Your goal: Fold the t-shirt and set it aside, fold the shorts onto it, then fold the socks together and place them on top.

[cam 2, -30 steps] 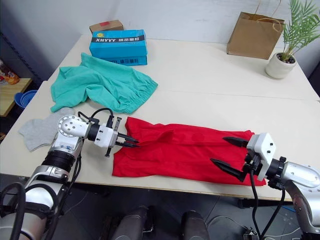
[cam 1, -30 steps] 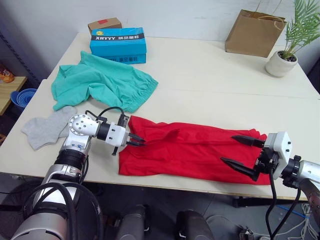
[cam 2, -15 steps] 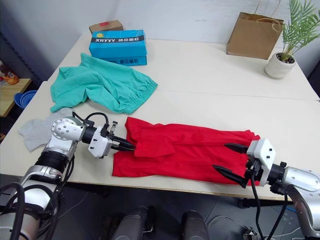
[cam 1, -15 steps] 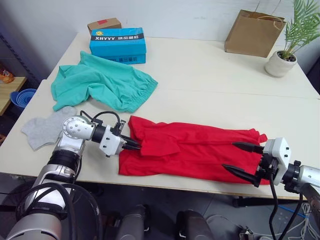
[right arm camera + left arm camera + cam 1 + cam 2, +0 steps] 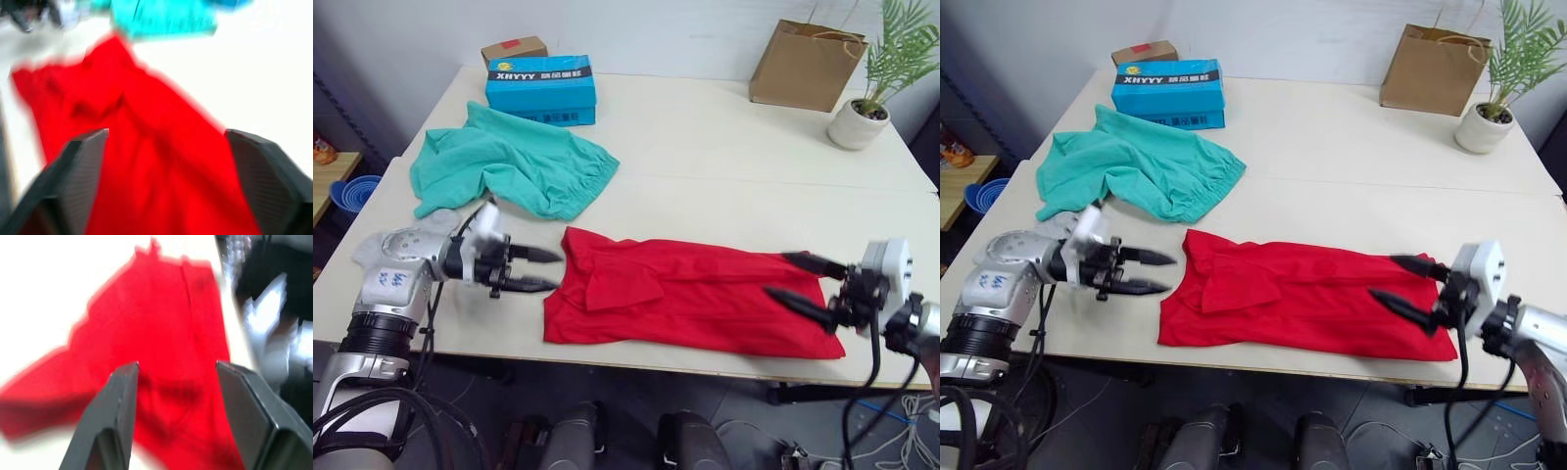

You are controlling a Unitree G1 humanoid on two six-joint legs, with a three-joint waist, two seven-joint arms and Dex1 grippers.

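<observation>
The red t-shirt [image 5: 685, 299] lies as a long folded band along the table's front edge, with a small flap turned over at its left end. My left gripper [image 5: 546, 270] hovers open just left of that end, touching nothing. Over the shirt's right end, my right gripper [image 5: 778, 274] is open too, and no cloth sits between its fingers. The teal-green shorts [image 5: 509, 166] lie crumpled at the back left. The grey socks [image 5: 438, 224] peek out behind my left arm. Both wrist views look down on the t-shirt [image 5: 161, 333] between spread fingers.
A blue carton [image 5: 541, 88] and a small brown box [image 5: 515, 49] stand at the back left of the table [image 5: 705, 147]. A paper bag [image 5: 808, 64] and a potted plant [image 5: 859, 122] stand at the back right. Blue tubs [image 5: 352, 191] sit off the table's left side.
My left gripper, which was at the shirt's left edge, has pulled back to the left and opened, leaving a flap folded over. The right gripper has shifted right, still open.
</observation>
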